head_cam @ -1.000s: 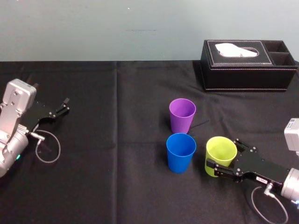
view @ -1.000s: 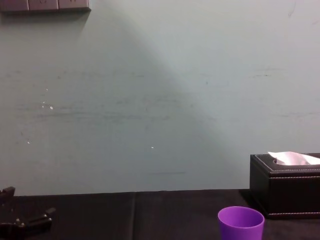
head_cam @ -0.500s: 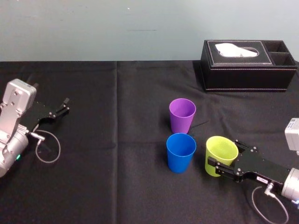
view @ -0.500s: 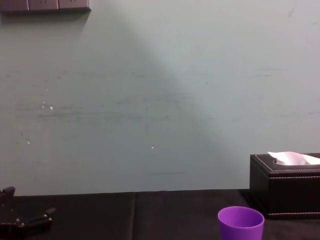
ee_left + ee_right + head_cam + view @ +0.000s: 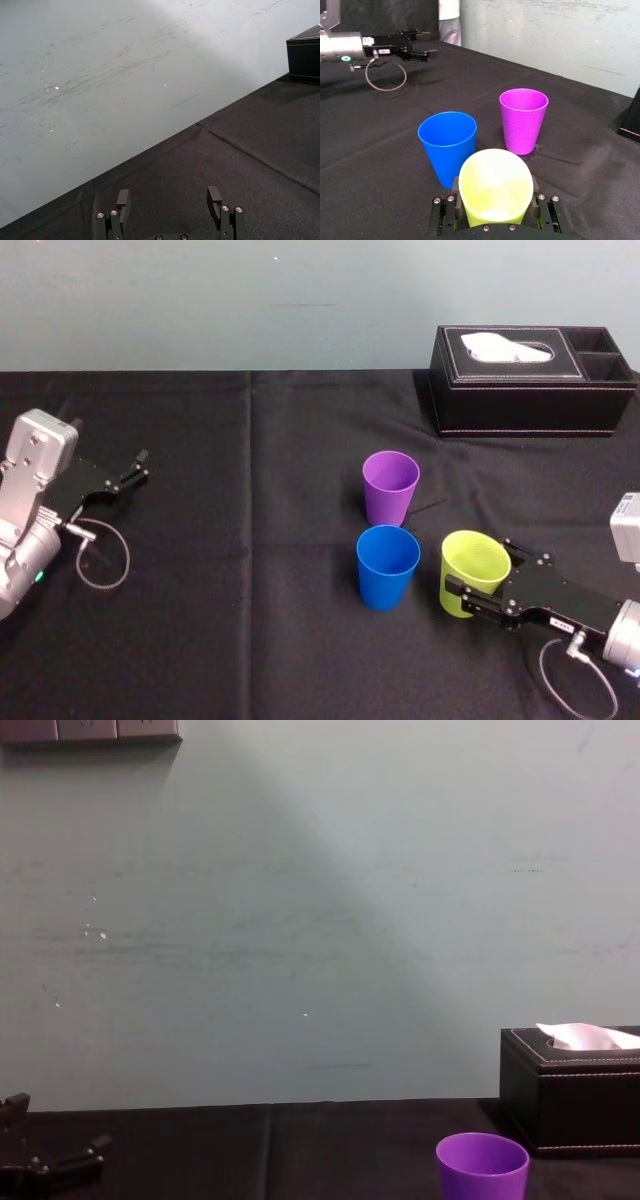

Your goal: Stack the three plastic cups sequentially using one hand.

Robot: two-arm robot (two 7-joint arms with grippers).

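Stacking has hardly begun on the tabletop (image 5: 250, 640), as I judge it: no cup sits inside another, so both nesting steps are left. The tabletop is covered by a black cloth, matte, with a soft fold line running from back to front. At its far right stands the black tissue box (image 5: 530, 380), rectangular and leather-like, with pale stitching and a white tissue coming out.

The left claw (image 5: 135, 468) rests at the far left, well apart from the cups, its fingers wide with nothing between them. The right claw (image 5: 480, 575) is at the near right and is closed around the yellow-green cup (image 5: 495, 187), holding it around the middle of its wall and a little tilted; I cannot tell whether the cup is off the cloth.

The blue cup (image 5: 387, 565) stands upright just beside it, on the left. The purple cup (image 5: 390, 487) stands upright behind the blue one. All three are smooth, tapered plastic tumblers of equal size, mouths up.
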